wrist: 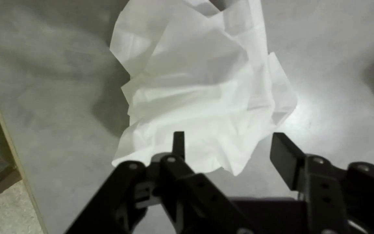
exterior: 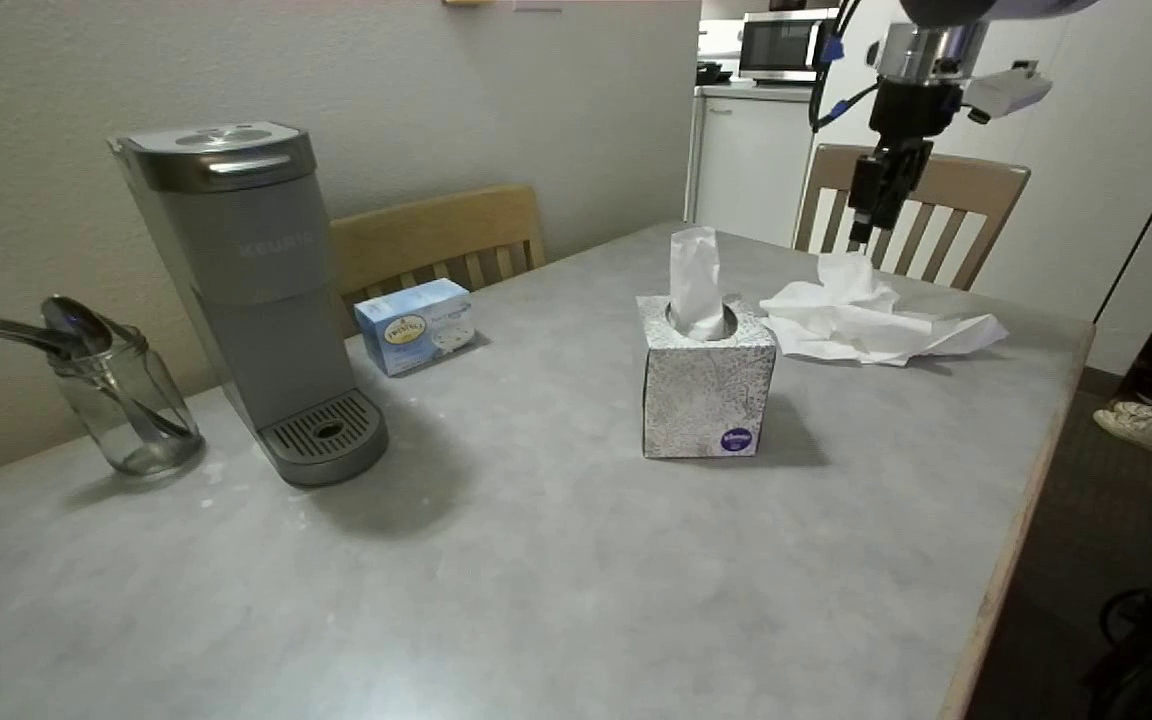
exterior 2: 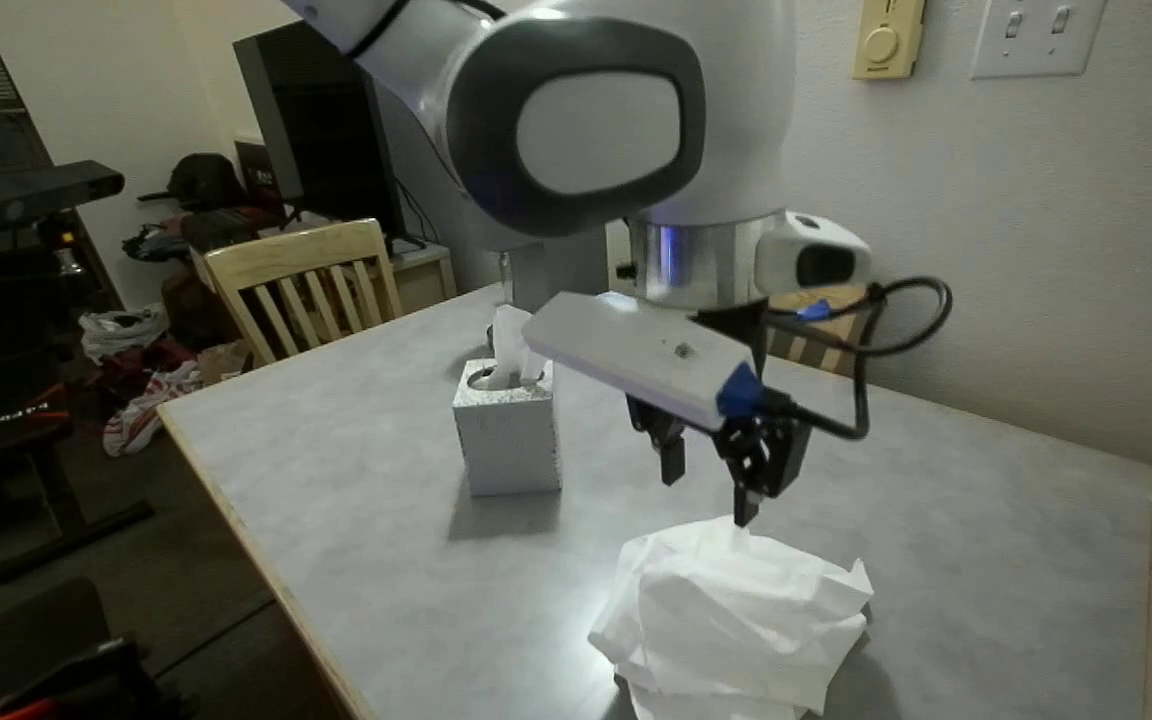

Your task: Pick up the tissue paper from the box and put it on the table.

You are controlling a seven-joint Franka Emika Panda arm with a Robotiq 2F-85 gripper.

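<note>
A crumpled white tissue (exterior: 871,325) lies on the grey table; it also shows in an exterior view (exterior 2: 736,620) and below the fingers in the wrist view (wrist: 193,97). The patterned tissue box (exterior: 706,400) stands upright beside it, also seen in an exterior view (exterior 2: 511,440). Another white tissue (exterior: 696,285) sticks up from the box's round opening. My gripper (exterior 2: 708,498) is above the lying tissue, fingers pointing down. In the wrist view the gripper (wrist: 228,135) has its fingers wide apart with nothing held between them. Whether a fingertip touches the tissue I cannot tell.
A grey coffee maker (exterior: 256,300), a jar with cutlery (exterior: 141,420) and a blue tea box (exterior: 418,325) stand on the table by the wall. Wooden chairs (exterior 2: 306,290) stand at the table. The table's edge (wrist: 8,139) shows left in the wrist view.
</note>
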